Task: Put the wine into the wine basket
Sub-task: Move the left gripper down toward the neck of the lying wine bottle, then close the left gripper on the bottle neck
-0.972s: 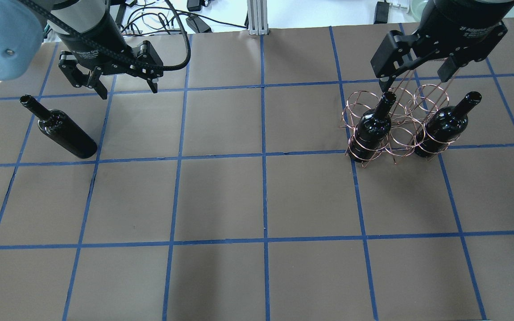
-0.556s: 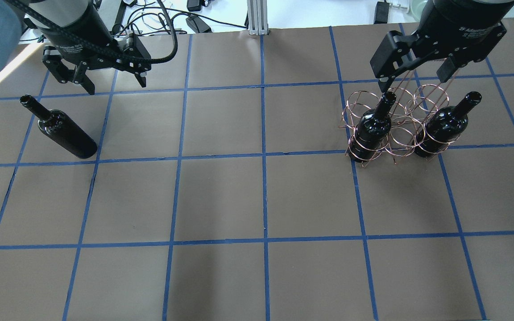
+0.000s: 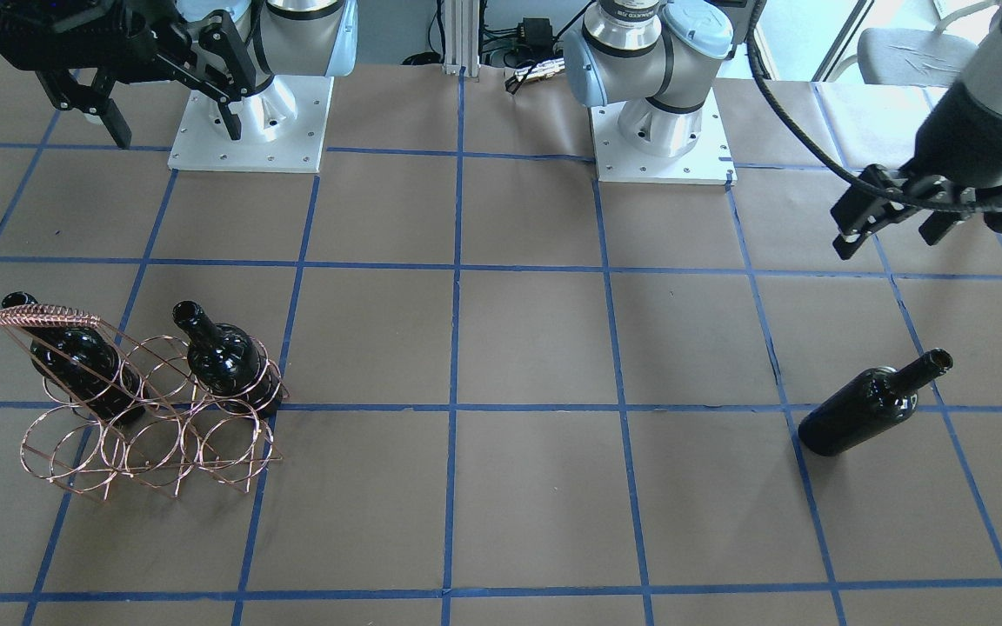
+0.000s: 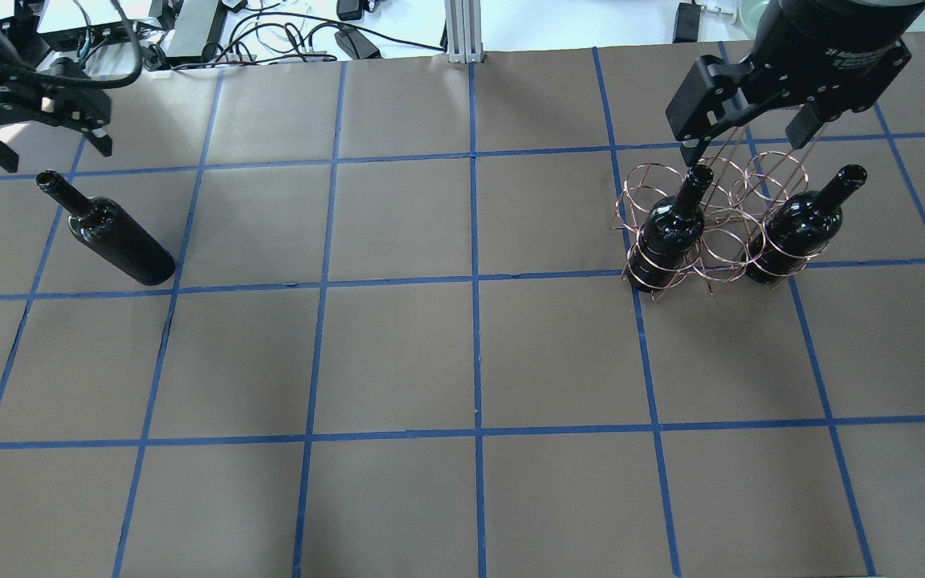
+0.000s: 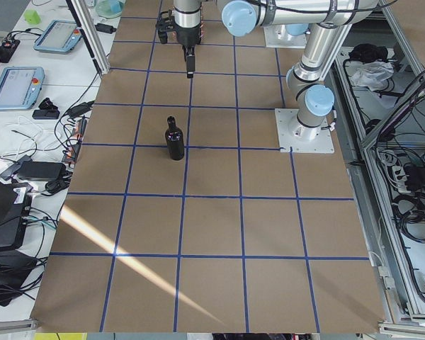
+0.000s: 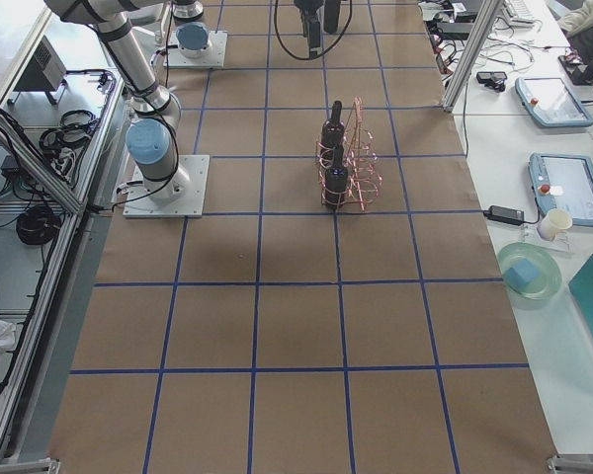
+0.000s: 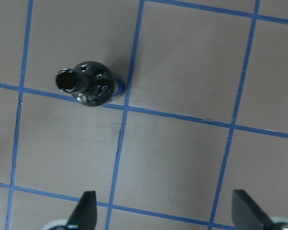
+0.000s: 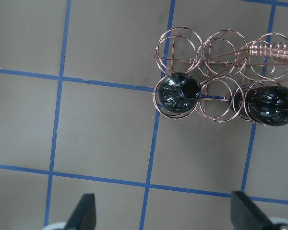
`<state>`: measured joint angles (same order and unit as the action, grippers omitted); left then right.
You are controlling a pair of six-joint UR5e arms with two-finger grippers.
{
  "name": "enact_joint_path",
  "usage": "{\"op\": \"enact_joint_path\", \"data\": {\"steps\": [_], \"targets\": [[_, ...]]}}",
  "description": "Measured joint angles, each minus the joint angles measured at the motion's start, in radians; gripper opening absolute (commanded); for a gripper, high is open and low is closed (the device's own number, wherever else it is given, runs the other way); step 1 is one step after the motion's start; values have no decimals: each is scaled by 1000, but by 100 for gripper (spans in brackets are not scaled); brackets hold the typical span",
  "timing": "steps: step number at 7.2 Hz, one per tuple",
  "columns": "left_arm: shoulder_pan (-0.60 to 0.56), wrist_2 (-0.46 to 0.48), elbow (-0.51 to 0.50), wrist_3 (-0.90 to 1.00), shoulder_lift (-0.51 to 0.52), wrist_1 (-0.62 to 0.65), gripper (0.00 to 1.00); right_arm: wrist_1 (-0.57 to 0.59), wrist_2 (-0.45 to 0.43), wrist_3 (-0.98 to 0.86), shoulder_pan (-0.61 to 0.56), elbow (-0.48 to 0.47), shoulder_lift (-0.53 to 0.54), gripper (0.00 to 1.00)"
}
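Note:
A loose near-black wine bottle stands upright on the table's left side; it also shows in the front view and the left wrist view. My left gripper hangs open and empty above the table, just beyond the bottle. The copper wire wine basket stands on the right side. Two look-alike bottles sit in the outer rings of its near row. My right gripper hovers open and empty above the basket's far side.
The basket's middle near ring and its three far rings hold nothing. Its coil-wrapped handle rises above the rings. Cables and power bricks lie past the table's far edge. The arm bases stand at the robot's side.
My left gripper has moved left and slightly away, from near the second grid column to the table's left edge beyond the loose bottle. The right gripper, basket and bottles have not moved.

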<state>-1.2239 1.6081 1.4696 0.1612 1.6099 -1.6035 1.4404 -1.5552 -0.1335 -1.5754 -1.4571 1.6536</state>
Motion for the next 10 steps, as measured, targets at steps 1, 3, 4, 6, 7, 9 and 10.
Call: {"op": "enact_joint_path", "data": {"steps": [1, 3, 4, 6, 7, 9, 10], "targets": [[54, 5, 1, 73, 27, 7, 100, 0, 1, 0, 0, 0, 0, 100], [95, 6, 0, 158, 120, 93, 100, 0, 0, 0, 0, 0, 0, 100], [101, 2, -4, 170, 169, 155, 100, 0, 1, 0, 0, 0, 0, 100], [106, -20, -4, 178, 232, 217, 98, 0, 0, 0, 0, 0, 0, 100], [106, -43, 3, 179, 244, 223, 97, 0, 0, 0, 0, 0, 0, 100], [105, -65, 28, 183, 252, 220, 90, 1, 1, 0, 0, 0, 0, 100], [104, -63, 34, 192, 252, 219, 82, 1, -1, 0, 0, 0, 0, 100]]}}
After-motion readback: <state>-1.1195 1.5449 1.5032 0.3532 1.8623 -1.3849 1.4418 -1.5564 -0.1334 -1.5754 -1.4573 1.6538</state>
